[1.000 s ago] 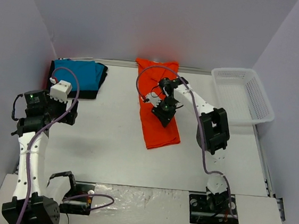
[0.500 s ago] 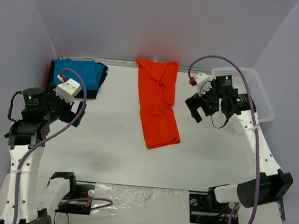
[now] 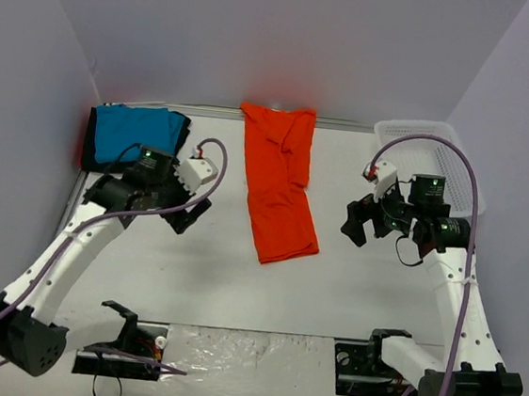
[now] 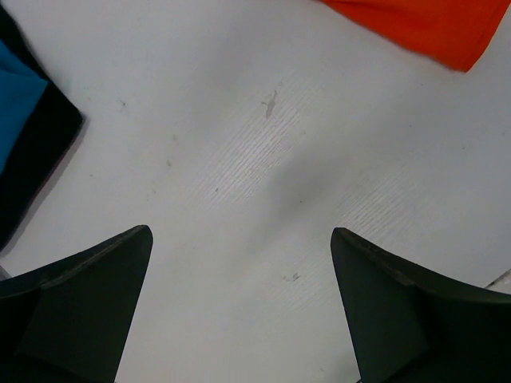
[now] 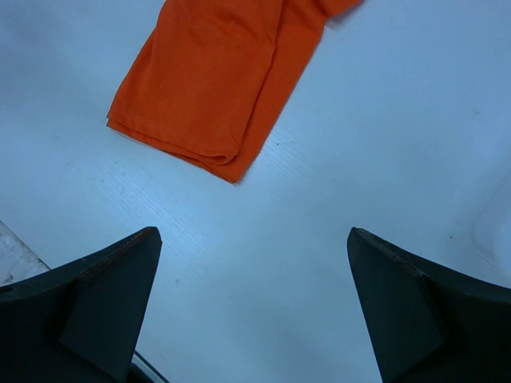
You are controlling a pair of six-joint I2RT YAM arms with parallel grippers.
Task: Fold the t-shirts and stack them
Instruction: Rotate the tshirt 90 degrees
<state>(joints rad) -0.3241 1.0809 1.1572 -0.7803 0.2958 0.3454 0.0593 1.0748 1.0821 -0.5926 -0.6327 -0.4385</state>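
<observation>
Presently, the bright orange-red short-sleeved cloth t-shirt [image 3: 280, 185] lies flat on the white table [image 3: 200, 267], folded into a long narrow strip running from the back wall toward the near side, its near end angled slightly to the right. At the far left corner sits the folded turquoise-blue cloth t-shirt [image 3: 134, 132], resting on top of a folded black cloth t-shirt [image 3: 184, 135], whose edge shows along the right and near sides of the stack. The white plastic mesh basket [image 3: 413, 130] stands at the far right of the table, well apart from all the shirts. The left gripper [image 3: 187, 214] hovers over bare table between the blue-and-black stack and the orange strip, touching neither; its jaws stand wide apart and hold nothing. The left wrist view confirms this: only table surface shows between the fingers [image 4: 88, 303], with the stack at the left edge and a corner of orange cloth at the upper right. The right gripper [image 3: 358, 221] hangs to the right of the orange shirt, clear of it, jaws likewise spread wide and empty. The right wrist view shows the near end of the orange strip ahead of the fingertips [image 5: 104, 295], not between them.
</observation>
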